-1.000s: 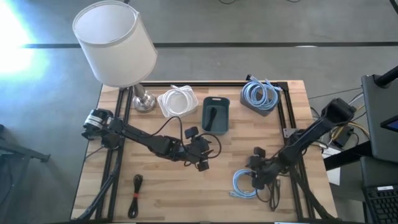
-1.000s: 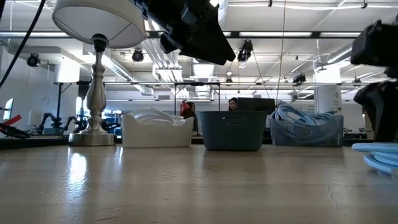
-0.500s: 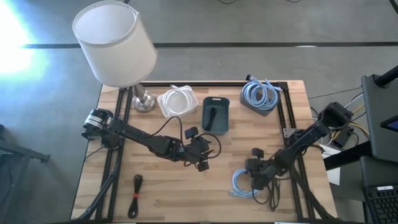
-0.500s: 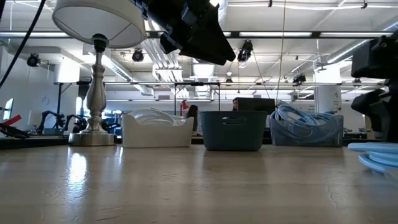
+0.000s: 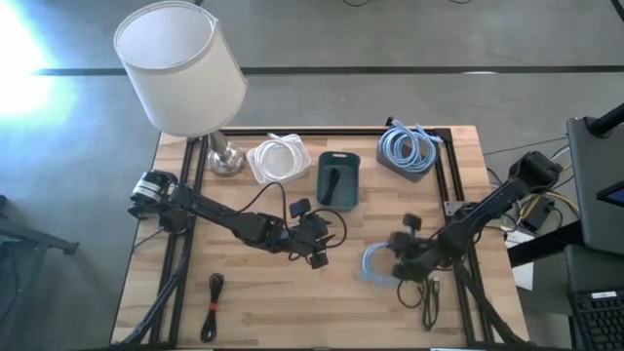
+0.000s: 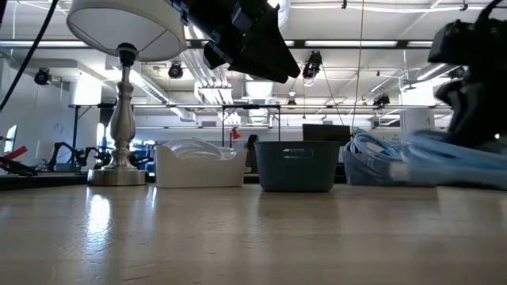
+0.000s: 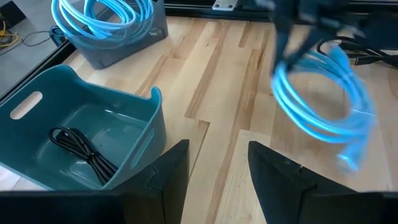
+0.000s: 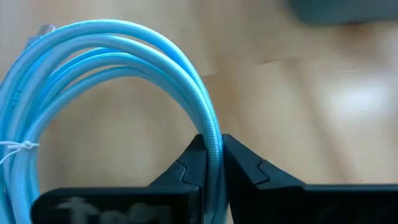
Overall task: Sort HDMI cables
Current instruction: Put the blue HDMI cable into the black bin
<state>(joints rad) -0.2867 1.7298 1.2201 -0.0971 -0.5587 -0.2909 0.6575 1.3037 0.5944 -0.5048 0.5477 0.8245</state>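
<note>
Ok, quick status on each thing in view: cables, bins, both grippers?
Right gripper: shut on blue coil.
Blue coil: lifted off table.
Left gripper: open, empty, hovering mid-table.
Teal bin: holds one black cable.
Grey bin: holds blue coils.
White bin: holds white coils.
Black bundle: lying on table, unsorted.

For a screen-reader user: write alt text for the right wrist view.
The right pincer is shut on a light-blue cable coil, pinching its strands between two dark fingers. The coil arcs away over the blurred wooden tabletop, with a thin white tie around one side.
</note>
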